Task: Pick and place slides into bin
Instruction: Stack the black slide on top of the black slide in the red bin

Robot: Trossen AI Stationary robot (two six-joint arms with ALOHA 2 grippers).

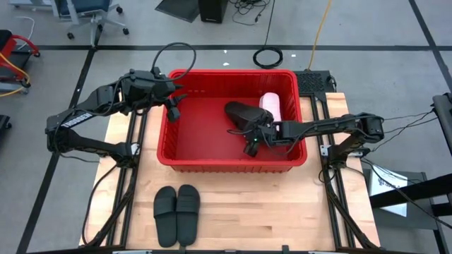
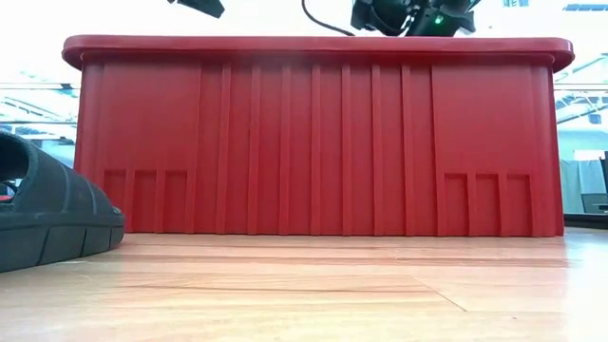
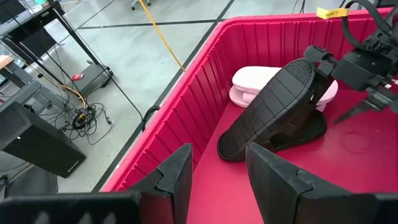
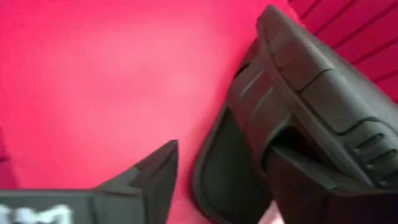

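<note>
Release of a black slide [image 1: 240,114] into the red bin [image 1: 229,156] is the step in hand. In the overhead view the right gripper [image 1: 250,140] is reaching in from the right of the frame to the bin's centre, just beside that slide, which is lying tilted with its ribbed sole up and leaning against a pale pink slide [image 1: 270,106] near the bin's upper right wall. In the right wrist view its fingers are standing apart, one on each side of the slide's strap edge, and I am judging that they are no longer clamping it, though contact cannot be ruled out. The left gripper [image 1: 171,104] is waiting over the bin's upper left rim, fingers apart and holding nothing. Two more black slides [image 1: 176,213] are lying side by side on the wooden table [image 1: 282,212] at lower centre of the overhead frame, outside the bin. The next move is calling for the right arm to lift clear of the bin wall without snagging the strap, then for one arm to travel to the pair on the table.
</note>
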